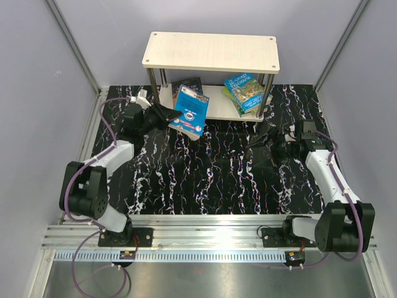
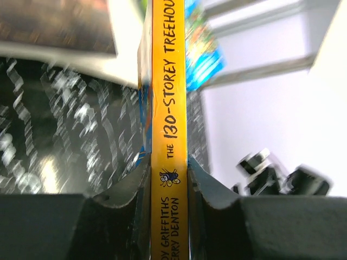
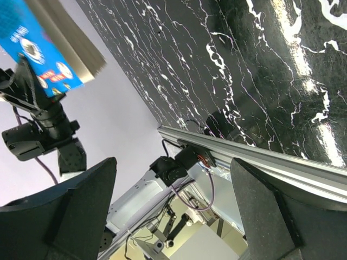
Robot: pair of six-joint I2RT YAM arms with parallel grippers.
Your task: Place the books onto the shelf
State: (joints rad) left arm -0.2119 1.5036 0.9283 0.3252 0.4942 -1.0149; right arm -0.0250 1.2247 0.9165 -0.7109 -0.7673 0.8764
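Shelf [image 1: 211, 51] is standing at the far edge of the black marbled counter [image 1: 211, 174] in the top view, a pale top board over a lower tier. Dark book [image 1: 188, 82] is lying on the lower tier toward its left. Green books [image 1: 245, 92] are lying stacked on the same tier toward its right. Left arm [image 1: 115, 155] is reaching toward the shelf's left front. The left jaws are gripping a blue book [image 1: 190, 112] by its left edge, cover up and tilted, just in front of the lower tier. Whether the blue book is touching that tier cannot be told. Right arm [image 1: 325, 167] is held raised over the right of the counter. The right jaws are pointing left in front of the shelf's right end, apart from it and holding nothing.

Left wrist view: two dark fingers [image 2: 130, 206] are pressing on either side of the blue book's yellow spine [image 2: 169, 108], lettered "The 130-Storey Treehouse". The left jaws are standing narrow, clamped on that book. The dark book and the green books are showing blurred beyond it.

Right wrist view: both fingers [image 3: 70, 216] are standing wide apart, with the counter and the near-edge rail [image 3: 260, 160] showing between them. The blue book is appearing at upper left, carried in the left jaws, well apart from the right jaws.
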